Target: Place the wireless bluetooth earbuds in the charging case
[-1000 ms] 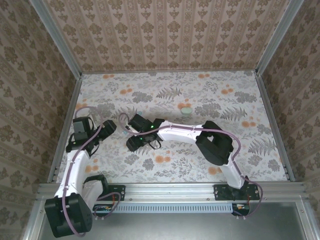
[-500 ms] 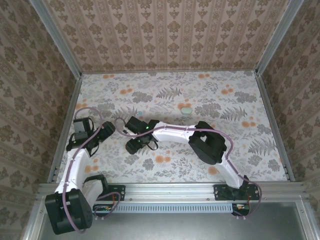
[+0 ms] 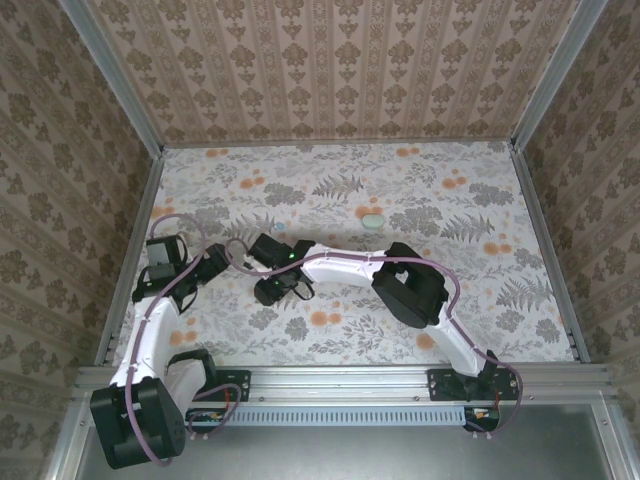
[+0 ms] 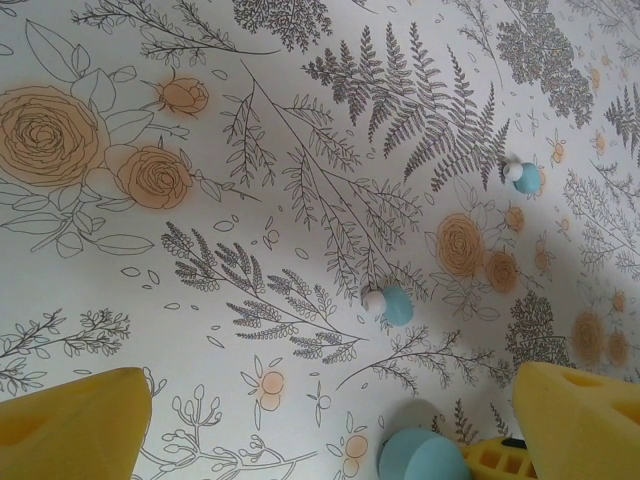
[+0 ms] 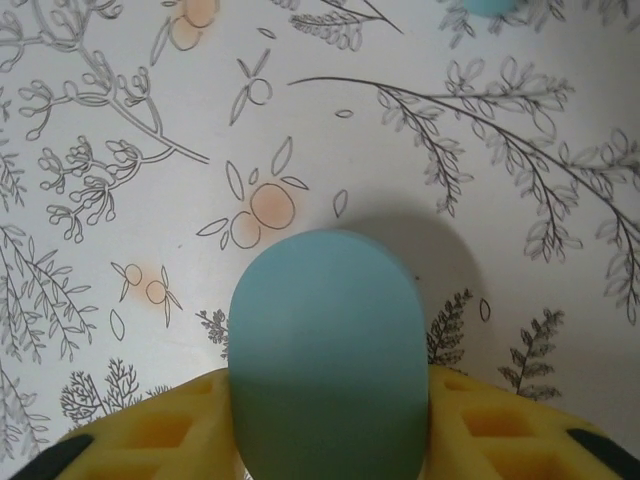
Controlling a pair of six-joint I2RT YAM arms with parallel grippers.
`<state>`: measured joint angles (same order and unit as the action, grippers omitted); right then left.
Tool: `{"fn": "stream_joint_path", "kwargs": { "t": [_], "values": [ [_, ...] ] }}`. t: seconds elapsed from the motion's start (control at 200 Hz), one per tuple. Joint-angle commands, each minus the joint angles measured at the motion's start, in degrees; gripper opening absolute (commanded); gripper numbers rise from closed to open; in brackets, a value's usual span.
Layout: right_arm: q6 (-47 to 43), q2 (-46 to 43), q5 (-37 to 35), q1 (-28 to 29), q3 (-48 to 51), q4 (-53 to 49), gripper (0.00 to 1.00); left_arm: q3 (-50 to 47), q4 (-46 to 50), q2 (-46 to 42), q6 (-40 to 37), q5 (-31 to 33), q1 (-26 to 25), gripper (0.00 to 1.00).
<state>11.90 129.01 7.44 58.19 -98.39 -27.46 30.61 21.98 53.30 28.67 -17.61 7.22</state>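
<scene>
My right gripper (image 5: 325,425) is shut on the teal oval charging case (image 5: 325,350), its lid closed, with a yellow finger (image 5: 150,435) on each side, just above the floral table. The case (image 4: 420,455) also sits low in the left wrist view, beside a right finger (image 4: 490,462). One teal-and-white earbud (image 4: 388,303) lies on the table just beyond the case. A second earbud (image 4: 522,177) lies farther off (image 3: 372,214). My left gripper (image 4: 330,430) is open and holds nothing. In the top view it (image 3: 216,262) sits close to the left of the right gripper (image 3: 270,276).
A teal shape (image 5: 488,5), probably an earbud, shows at the top edge of the right wrist view. The floral table (image 3: 450,200) is ringed by patterned walls and a metal frame (image 3: 130,250). The right arm's elbow (image 3: 405,285) hangs over the table's right front part.
The right arm has moved down, bringing its gripper nearer the table. The left gripper has moved slightly toward the near edge.
</scene>
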Motion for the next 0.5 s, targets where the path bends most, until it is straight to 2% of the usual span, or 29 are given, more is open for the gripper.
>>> {"fn": "stream_joint_path", "kwargs": {
  "t": [0.0, 0.165, 0.365, 0.495],
  "values": [
    [-1.95, 0.05, -0.73, 0.26, 0.54, -2.88, 0.34, 1.20, 0.75, -0.09, -1.58, -0.78, 0.47, 0.93],
    [-2.97, -4.46, -1.20, -1.59, 4.61, -1.25, 0.29, 0.73, -1.55, -1.82, -3.57, -5.13, 0.42, 0.92],
    [-5.50, -13.79, -0.13, -6.23, 11.16, -1.57, 0.27, -1.42, -10.76, -5.50, -5.72, -16.41, 0.25, 0.87],
    [-8.62, -21.96, 2.93, -10.90, 16.11, -2.71, 0.26, -0.44, -16.04, -5.32, -8.02, -23.94, -2.01, 0.82]
  ]
}}
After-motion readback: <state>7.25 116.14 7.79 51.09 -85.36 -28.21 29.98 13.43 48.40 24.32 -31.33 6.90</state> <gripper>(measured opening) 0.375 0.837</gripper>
